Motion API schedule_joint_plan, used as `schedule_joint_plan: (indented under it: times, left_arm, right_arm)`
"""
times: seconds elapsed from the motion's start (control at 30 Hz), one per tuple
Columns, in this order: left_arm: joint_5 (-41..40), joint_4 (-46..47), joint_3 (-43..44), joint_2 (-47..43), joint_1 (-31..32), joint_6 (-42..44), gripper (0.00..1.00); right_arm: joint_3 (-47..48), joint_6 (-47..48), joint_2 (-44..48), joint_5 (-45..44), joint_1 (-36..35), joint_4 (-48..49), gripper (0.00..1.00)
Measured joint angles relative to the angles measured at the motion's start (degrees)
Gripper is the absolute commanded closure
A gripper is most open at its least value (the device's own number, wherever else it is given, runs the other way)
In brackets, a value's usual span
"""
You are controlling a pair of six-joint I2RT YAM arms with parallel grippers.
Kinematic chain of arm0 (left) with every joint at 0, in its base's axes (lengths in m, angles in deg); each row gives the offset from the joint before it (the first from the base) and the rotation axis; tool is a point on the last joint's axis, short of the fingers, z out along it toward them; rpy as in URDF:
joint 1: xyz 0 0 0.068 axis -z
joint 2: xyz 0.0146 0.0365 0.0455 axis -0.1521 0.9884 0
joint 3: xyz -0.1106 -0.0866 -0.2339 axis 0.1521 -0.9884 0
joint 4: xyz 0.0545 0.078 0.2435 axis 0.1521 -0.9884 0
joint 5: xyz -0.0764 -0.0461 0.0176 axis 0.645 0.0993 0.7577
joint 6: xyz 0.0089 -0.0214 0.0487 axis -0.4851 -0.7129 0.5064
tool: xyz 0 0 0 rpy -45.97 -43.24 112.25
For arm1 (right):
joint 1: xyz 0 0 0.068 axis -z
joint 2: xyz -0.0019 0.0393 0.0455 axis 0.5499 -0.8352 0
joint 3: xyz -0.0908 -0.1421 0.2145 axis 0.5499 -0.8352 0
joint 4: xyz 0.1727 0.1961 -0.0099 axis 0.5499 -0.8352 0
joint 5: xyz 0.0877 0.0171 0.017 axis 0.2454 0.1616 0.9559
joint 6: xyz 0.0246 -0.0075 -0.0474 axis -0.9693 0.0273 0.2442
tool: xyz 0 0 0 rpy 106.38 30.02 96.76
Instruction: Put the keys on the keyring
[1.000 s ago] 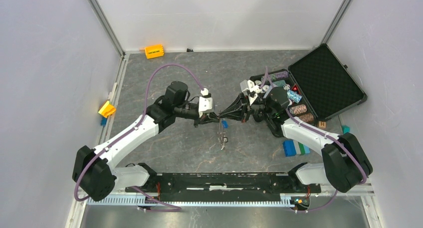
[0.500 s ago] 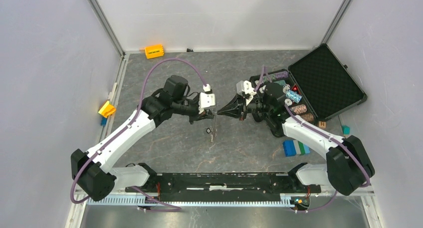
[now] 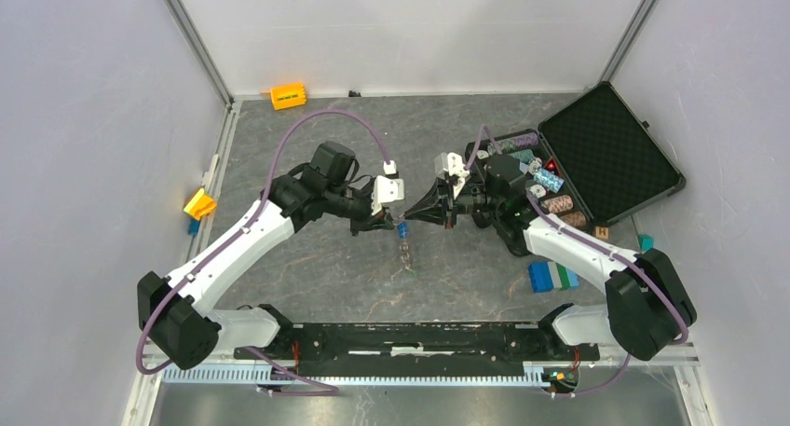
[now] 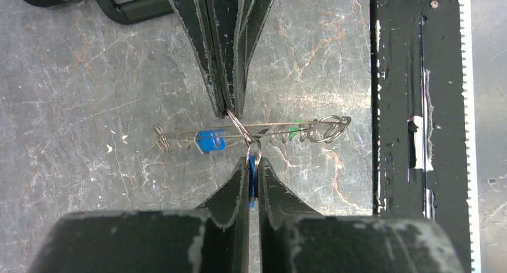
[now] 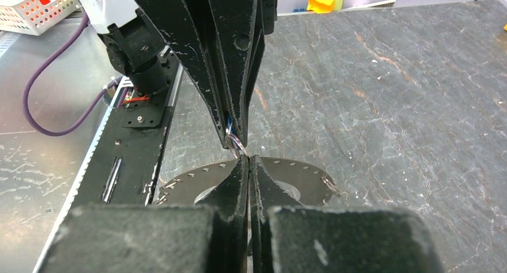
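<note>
The keyring, a thin grey metal ring with a jagged edge, hangs in the air above the middle of the surface, between your two arms. Your right pincer is clamped shut on a small wire loop between the two pincers.

In the left wrist view the ring is edge-on, a fine line of wire. A blue tag and a green tag sit along it, so those keys look threaded already, though the joins are too fine to confirm.

Your left pincer is closed narrow on another key, gripping it by its blue tag. The key's small wire loop pokes out past the fingertips. That loop is touching or just beside the ring, near where the right pincer grips. I cannot tell whether it has caught the wire. The two pincers meet tip to tip.

You appear to be mid-threading this key. The next move calls for a very fine alignment: hold the right arm steady and work the loop onto the ring's wire with the left, without letting the tag slip.

An open black case with striped chips lies well apart, at the right.
</note>
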Motion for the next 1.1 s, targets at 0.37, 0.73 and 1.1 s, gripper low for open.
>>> schedule_joint_plan:
  times: [0.37,0.73,1.1]
  left_arm:
    - [-3.0,-5.5,2.0,0.9,0.0,-0.5,0.98]
    - [-6.4,-8.9,-0.1,-0.6,0.0,-5.3,0.98]
    - [-4.4,-6.6,-5.7,-0.2,0.0,-5.4,0.98]
  right_arm:
    - [0.5,0.1,-1.1,-1.6,-2.3,-1.4,0.96]
    - [0.5,-0.9,-3.5,-1.9,-5.1,-0.1,1.0]
    - [-0.6,-7.5,-3.5,0.0,-4.7,11.1,1.0]
